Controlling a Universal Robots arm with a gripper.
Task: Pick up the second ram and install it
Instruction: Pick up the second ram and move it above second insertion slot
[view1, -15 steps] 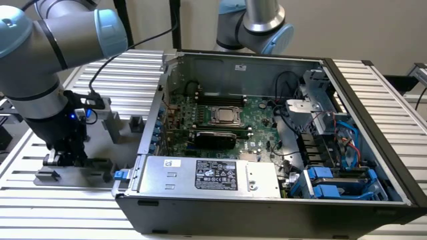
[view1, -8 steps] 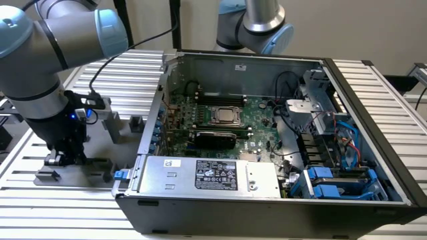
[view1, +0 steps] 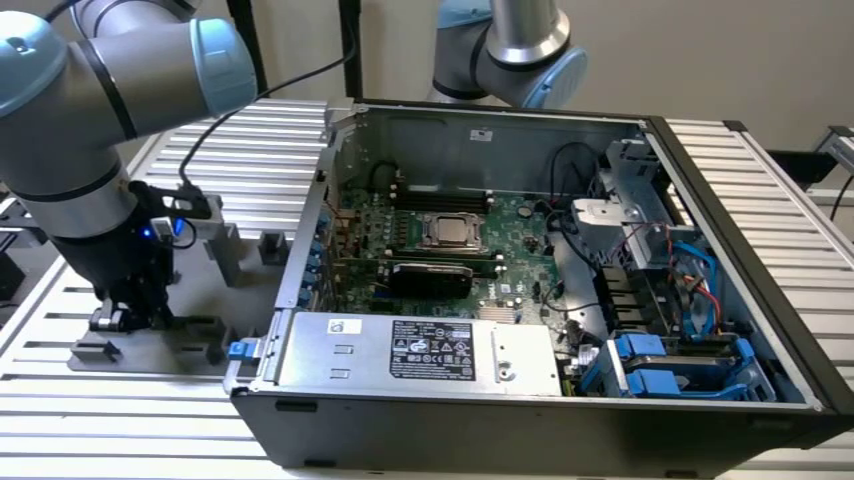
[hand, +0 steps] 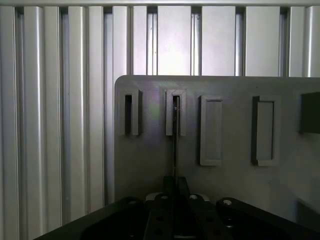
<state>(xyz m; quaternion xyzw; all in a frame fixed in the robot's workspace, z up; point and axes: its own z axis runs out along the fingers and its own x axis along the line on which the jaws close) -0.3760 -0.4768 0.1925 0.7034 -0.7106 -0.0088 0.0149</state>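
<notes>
My jaws (hand: 175, 182) stand almost together, one on each flat face of the second ram (hand: 175, 135), and I see no gap between them and the board. I take it that I have hold of it. The stick stands on edge, its far end seated in the second grey holder block (hand: 170, 115) of the holder plate (hand: 150, 170). That plate lies on the slatted counter (hand: 50, 125). In the exterior view my jaws (view1: 123, 318) are low over that plate, at the exterior view's left of the open computer case (view1: 534, 420) and well apart from the motherboard (view1: 521, 230).

As I judge it, the step in hand is the grasp itself. The board is thin and sits in a narrow slot. So I want my pads square on its faces and centred across its edge, so that neither side shoves it against the block. The grip should be firm enough not to slip, yet not so hard that the stick bows. My wrist should stay in line with the slot, since any twist here could jam or flex it.

As for writing, the power supply (view1: 414, 350) carries a dark label (view1: 433, 352) with white print and a small white sticker (view1: 344, 326). Another white sticker (view1: 477, 131) sits on the case's far wall. I cannot read any of them, and I make out no brand name.
</notes>
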